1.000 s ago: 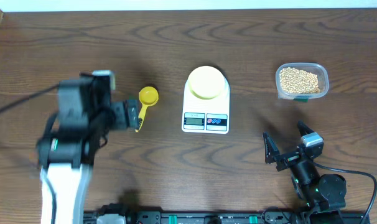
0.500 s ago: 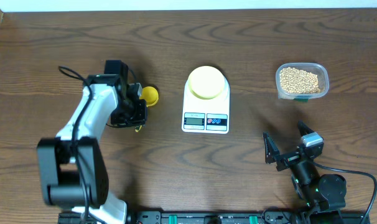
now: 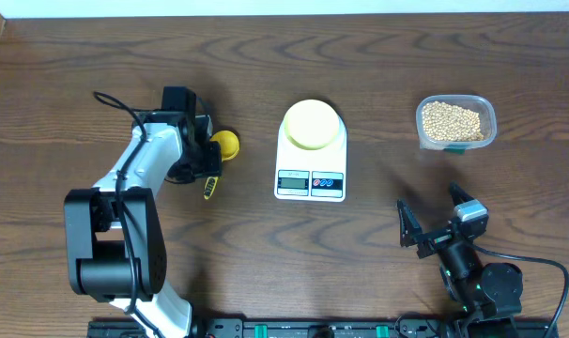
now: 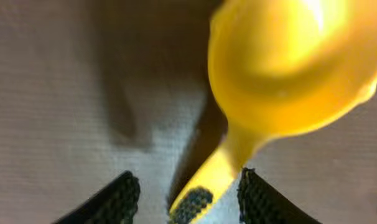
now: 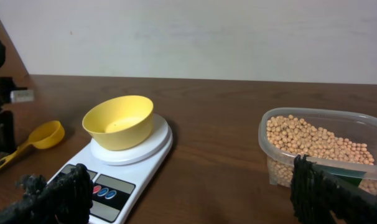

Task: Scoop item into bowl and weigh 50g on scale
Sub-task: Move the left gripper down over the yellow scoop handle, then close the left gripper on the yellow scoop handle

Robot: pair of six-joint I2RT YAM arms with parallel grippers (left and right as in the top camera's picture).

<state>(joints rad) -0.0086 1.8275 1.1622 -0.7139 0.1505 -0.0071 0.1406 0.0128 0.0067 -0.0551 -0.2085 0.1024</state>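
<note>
Yellow spoon (image 4: 282, 68) handle lies between the spread left gripper (image 4: 187, 186) jaws.

Yellow spoon (image 3: 223, 145), pale yellow bowl (image 3: 312, 124), white scale (image 3: 311, 161), tan beans (image 3: 451, 120), brown table (image 3: 266, 56).

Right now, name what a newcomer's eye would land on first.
The bright yellow measuring spoon left of centre, with the left arm over it, jaws open either side of its handle. Next, the pale yellow bowl sitting on the white scale mid-table, and the clear tub of beans far right.
</note>
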